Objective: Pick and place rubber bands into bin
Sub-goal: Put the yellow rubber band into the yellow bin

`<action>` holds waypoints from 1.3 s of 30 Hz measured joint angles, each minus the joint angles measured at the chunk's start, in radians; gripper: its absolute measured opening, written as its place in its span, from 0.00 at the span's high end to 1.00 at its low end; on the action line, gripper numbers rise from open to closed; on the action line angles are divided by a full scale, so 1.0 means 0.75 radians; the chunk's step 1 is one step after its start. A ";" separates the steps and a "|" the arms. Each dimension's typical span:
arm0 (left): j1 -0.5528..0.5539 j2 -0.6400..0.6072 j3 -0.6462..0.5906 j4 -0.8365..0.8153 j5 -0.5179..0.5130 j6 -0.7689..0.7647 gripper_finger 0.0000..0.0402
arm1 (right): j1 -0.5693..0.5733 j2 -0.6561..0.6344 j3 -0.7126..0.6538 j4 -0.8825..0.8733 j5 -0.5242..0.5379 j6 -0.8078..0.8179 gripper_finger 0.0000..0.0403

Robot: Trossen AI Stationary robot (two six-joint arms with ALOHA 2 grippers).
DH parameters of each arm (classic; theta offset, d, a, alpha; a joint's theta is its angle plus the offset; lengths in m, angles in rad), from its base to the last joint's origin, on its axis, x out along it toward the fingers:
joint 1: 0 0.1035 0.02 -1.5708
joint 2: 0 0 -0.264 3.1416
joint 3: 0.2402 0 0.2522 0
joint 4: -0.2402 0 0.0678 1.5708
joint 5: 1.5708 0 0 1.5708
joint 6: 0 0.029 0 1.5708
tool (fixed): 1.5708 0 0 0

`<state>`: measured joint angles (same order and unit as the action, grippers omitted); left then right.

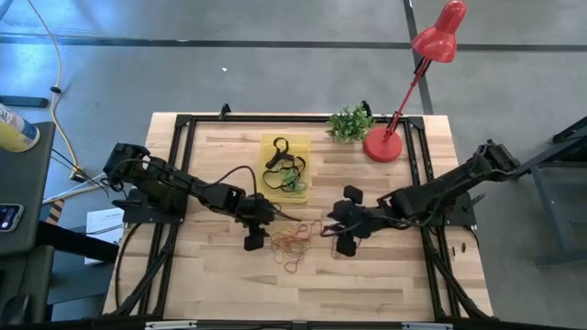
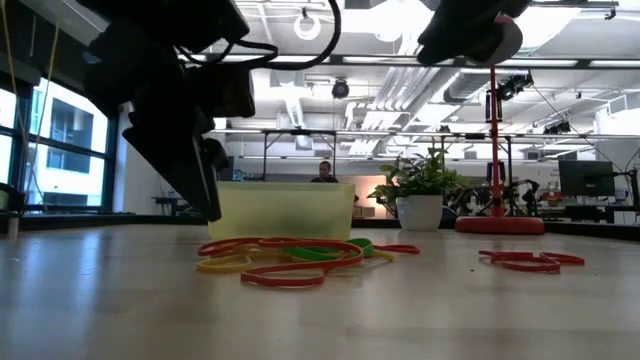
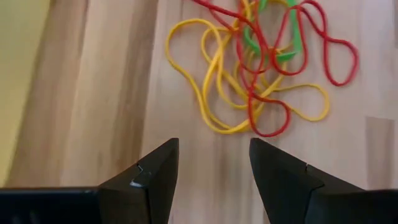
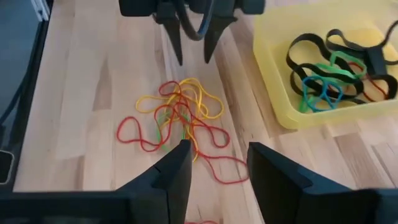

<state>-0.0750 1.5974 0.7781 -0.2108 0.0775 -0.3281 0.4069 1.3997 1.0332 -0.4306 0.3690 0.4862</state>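
Note:
A tangle of red, yellow and green rubber bands [image 1: 298, 243] lies flat on the wooden table between my two grippers; it also shows in the left wrist view [image 3: 261, 68], the right wrist view [image 4: 180, 121] and the low view [image 2: 290, 255]. The yellow bin [image 1: 284, 165] stands just beyond it and holds black, green, blue and red bands [image 4: 339, 68]. My left gripper [image 3: 214, 162] is open and empty, left of the tangle [image 1: 266, 225]. My right gripper [image 4: 217, 158] is open and empty, right of it [image 1: 332, 223]. A few red bands [image 2: 530, 260] lie apart to the right.
A red desk lamp [image 1: 383, 145] and a small potted plant [image 1: 349, 123] stand at the table's far right. A black frame [image 1: 183, 124] runs along the table's edges. Bare wood lies near the front edge [image 1: 303, 293].

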 joint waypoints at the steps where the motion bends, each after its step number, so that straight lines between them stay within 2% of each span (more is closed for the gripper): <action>1: 0.009 0.000 -0.004 0.018 0.025 -0.010 0.54 | 0.012 -0.007 0.000 -0.012 0.020 0.014 0.64; 9: 0.025 0.103 -0.013 0.138 0.152 -0.068 0.54 | 0.088 -0.021 0.000 -0.093 0.128 0.106 0.65; 15: 0.022 0.152 -0.009 0.152 0.170 -0.102 0.54 | 0.126 -0.021 0.000 -0.101 0.176 0.125 0.65; 32: 0.022 0.181 -0.012 0.269 0.158 -0.156 0.54 | 0.133 -0.021 0.000 -0.141 0.194 0.123 0.65; 35: 0.021 0.200 -0.010 0.300 0.155 -0.163 0.57 | 0.132 -0.021 0.000 -0.141 0.194 0.122 0.65; 39: 0.021 0.201 -0.010 0.295 0.130 -0.163 0.66 | 0.132 -0.021 0.000 -0.143 0.194 0.123 0.65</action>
<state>-0.0589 1.7485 0.7708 0.0103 0.1748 -0.4507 0.5060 1.3838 1.0332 -0.5381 0.5142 0.5785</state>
